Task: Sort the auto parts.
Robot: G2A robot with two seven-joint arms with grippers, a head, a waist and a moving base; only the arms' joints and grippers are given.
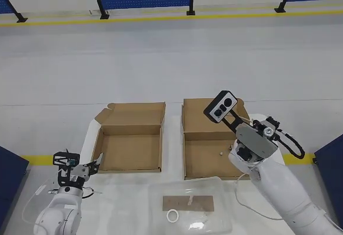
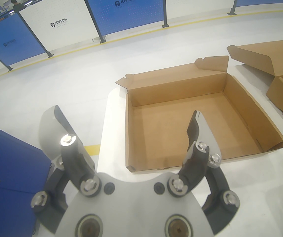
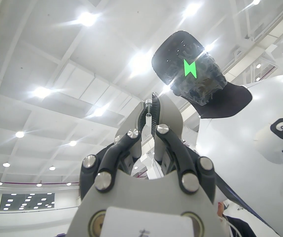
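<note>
**Part gripped high over the sorting boxes**

Fingers of the right gripper [image 3: 151,107] are pinched together on a small metal part [image 3: 148,110] that looks like a screw, held at their tips with the wrist turned up toward the ceiling lights. Seen from above, that arm stands over the right box [image 1: 203,163], where one small piece [image 1: 220,154] already lies on the cardboard floor. The left box [image 1: 130,154] sits just beside it on the table [image 1: 171,147]. The left gripper [image 2: 126,112] hangs with its fingers spread wide and nothing between them, near that box's near-left corner. A clear tray [image 1: 218,187] at the table's near edge holds a white ring [image 1: 172,215].

The step in hand appears to be delivery. It would likely go best if the wrist rolls down first, keeping the pinch firm on so slight a piece. The release should come low inside the box walls, so the part neither bounces out nor slips early.
</note>
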